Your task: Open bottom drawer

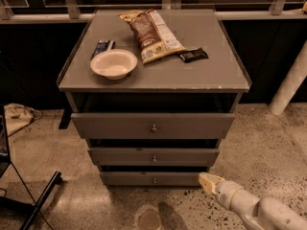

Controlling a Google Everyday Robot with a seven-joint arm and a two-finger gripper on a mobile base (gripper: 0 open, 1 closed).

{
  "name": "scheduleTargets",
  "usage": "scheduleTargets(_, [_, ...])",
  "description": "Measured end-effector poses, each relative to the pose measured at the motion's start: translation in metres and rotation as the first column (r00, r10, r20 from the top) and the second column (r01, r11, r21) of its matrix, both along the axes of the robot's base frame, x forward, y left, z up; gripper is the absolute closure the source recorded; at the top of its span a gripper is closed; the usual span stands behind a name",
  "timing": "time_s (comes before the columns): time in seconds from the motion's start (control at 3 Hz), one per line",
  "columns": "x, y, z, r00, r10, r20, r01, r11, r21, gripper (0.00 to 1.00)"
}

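Cabinet (158,75): flat grey, top and fronts alike. Bottom drawer (129,178): same grey, with a small silver knob (154,180). Bowl (113,63): plain cream-white. Chip bag (153,32): brown with white and yellow panels. Small wrapper (193,54): black. Packet (102,47) behind the bowl: dark blue. Floor (268,143): beige, dark-speckled. Gripper (207,181): pale cream on a white arm (259,210), low at the right, just beside the bottom drawer's right end.

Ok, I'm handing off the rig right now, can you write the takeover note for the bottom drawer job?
The gripper is low, just above the floor, at the right end of the bottom drawer. Whether it touches the front is unclear.
The bottom drawer is the lowest of three grey fronts. Its knob is at centre, left of the gripper, and the drawer does not look pulled out.
Done: approach only.
Left: reach the knob, grip it, pull the drawer out.
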State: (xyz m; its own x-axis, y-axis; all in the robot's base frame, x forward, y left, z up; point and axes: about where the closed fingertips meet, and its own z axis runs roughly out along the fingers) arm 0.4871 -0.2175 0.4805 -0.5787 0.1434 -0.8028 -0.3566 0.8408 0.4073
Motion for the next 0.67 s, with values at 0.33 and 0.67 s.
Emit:
scheduleTargets(0.33, [0.011, 0.002, -0.057, 0.9933, -0.116, -0.002, 0.116, 0.993, -0.003, 1.00])
scheduleTargets(0.67, [0.021, -0.020, -0.131, 0.9631, -0.263, -0.057, 0.260, 0.964, -0.050, 1.00])
